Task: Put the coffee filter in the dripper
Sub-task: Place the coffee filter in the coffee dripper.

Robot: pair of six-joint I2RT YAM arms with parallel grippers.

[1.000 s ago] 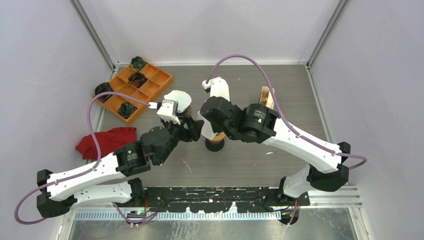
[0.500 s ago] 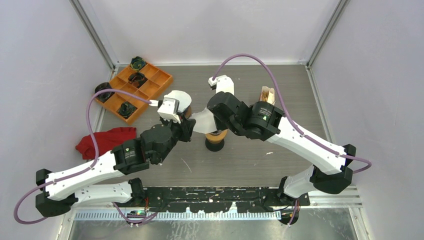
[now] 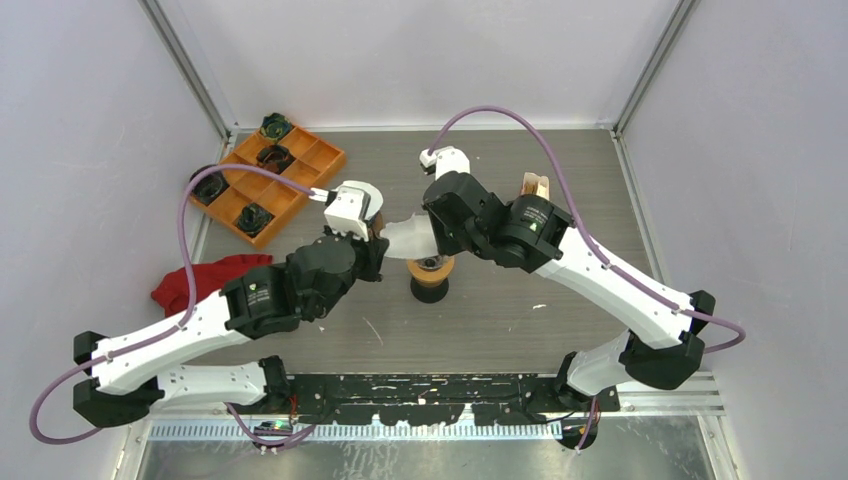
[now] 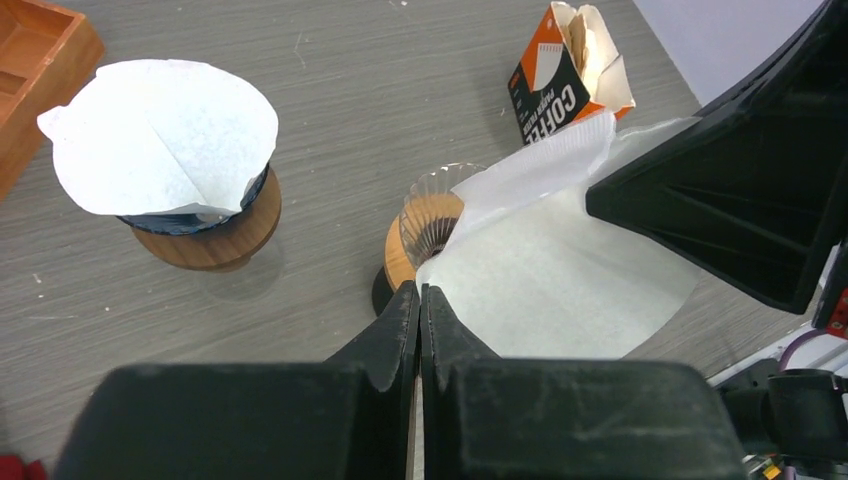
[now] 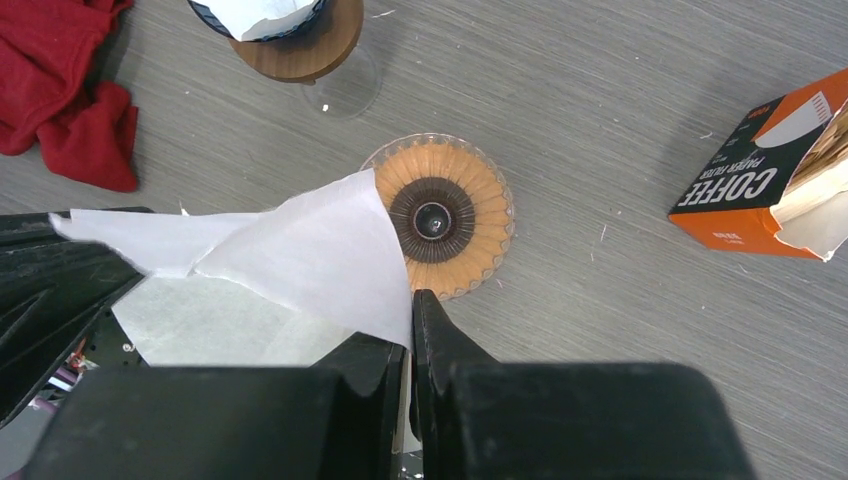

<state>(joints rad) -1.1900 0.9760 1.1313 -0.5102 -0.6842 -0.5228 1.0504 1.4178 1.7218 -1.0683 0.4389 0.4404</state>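
Observation:
A white paper coffee filter (image 3: 405,235) hangs stretched between my two grippers, well above the table. The left gripper (image 4: 419,290) is shut on one edge of the coffee filter (image 4: 560,270). On the opposite edge (image 5: 310,250), the right gripper (image 5: 411,300) is pinched with its jaws almost touching. The dripper (image 3: 430,277), clear ribbed glass on an orange-brown base, stands upright below and beside the filter. It shows empty from above in the right wrist view (image 5: 450,215) and sits just past the left fingertips (image 4: 425,220).
A second dripper on a wooden stand (image 3: 358,200) carries a filter (image 4: 165,150). An open orange coffee-filter box (image 3: 533,190) stands at the back right. A red cloth (image 3: 210,280) lies at the left, and an orange compartment tray (image 3: 275,175) is at the back left.
The left gripper has closed onto the filter. The right gripper has barely moved, and the filter now spans both grippers.

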